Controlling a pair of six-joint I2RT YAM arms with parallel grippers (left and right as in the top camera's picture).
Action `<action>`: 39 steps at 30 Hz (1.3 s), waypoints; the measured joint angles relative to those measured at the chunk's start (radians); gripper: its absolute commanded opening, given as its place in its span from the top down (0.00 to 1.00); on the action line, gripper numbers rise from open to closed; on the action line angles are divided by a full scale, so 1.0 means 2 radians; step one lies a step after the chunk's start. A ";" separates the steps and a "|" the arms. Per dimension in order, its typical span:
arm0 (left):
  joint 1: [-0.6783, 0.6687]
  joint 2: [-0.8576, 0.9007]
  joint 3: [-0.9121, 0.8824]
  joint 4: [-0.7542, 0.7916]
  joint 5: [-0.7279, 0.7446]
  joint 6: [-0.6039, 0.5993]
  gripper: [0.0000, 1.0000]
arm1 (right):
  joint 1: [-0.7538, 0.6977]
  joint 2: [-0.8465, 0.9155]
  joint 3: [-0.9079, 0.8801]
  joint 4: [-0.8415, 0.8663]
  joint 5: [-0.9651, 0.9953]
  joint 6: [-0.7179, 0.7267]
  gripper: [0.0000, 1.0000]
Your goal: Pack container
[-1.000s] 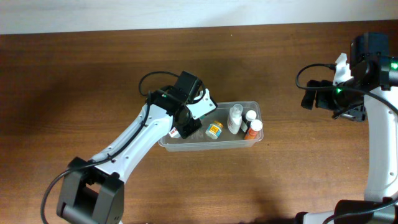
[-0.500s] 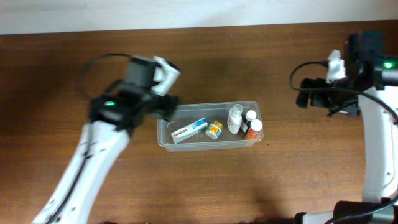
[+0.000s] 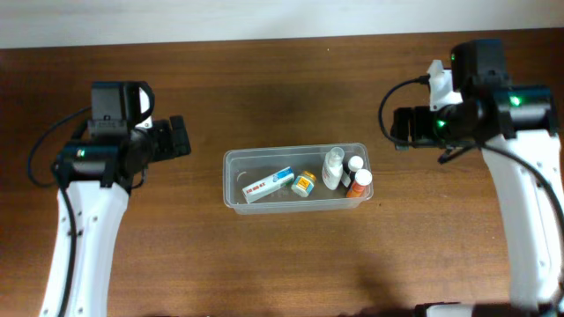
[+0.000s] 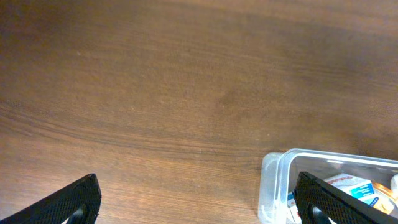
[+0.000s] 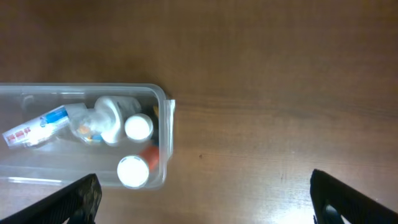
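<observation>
The container (image 3: 231, 187) is a clear shallow tub at the table's middle. Inside it lie a white, blue and red box (image 3: 268, 183), a small yellow bottle (image 3: 304, 183), a white bottle (image 3: 333, 167), a dark white-capped bottle (image 3: 354, 164) and an orange white-capped bottle (image 3: 359, 182). My left gripper (image 3: 179, 138) hangs open to the tub's left, apart from it, holding nothing. In the left wrist view the left gripper (image 4: 198, 204) spans bare wood and the container's end (image 4: 275, 185). My right gripper (image 3: 400, 129) stands open and free of everything, right of the tub. The right gripper (image 5: 208, 202) shows the container's corner (image 5: 163, 127) at lower left.
Brown wooden table (image 3: 291, 264) all around. A pale wall strip (image 3: 264, 18) runs along the far edge. Cables loop from both arms near the wrists.
My left gripper opened, left the box lying in the container, and swung away up and to the left. The right arm shifted slightly left.
</observation>
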 measured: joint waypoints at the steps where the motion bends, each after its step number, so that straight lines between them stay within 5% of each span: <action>1: 0.000 -0.011 -0.004 0.001 0.000 0.002 0.00 | 0.000 -0.013 -0.006 0.007 0.001 0.002 0.02; 7: 0.000 -0.233 -0.142 0.075 0.001 0.027 0.01 | 0.000 -0.270 -0.213 0.156 0.020 0.013 0.02; 13: 0.000 -0.447 -0.319 0.113 0.002 0.033 0.01 | 0.000 -0.439 -0.435 0.191 0.032 0.015 0.02; 23: 0.000 -0.474 -0.336 -0.058 0.002 0.033 0.00 | 0.000 -0.460 -0.559 0.184 0.035 0.015 0.02; 31: 0.000 -0.474 -0.336 -0.077 0.002 0.033 0.01 | 0.000 -0.455 -0.562 0.189 0.039 0.015 0.02; 39: 0.000 -0.474 -0.336 -0.078 0.002 0.033 0.01 | 0.000 -0.643 -0.617 0.247 0.044 0.014 0.02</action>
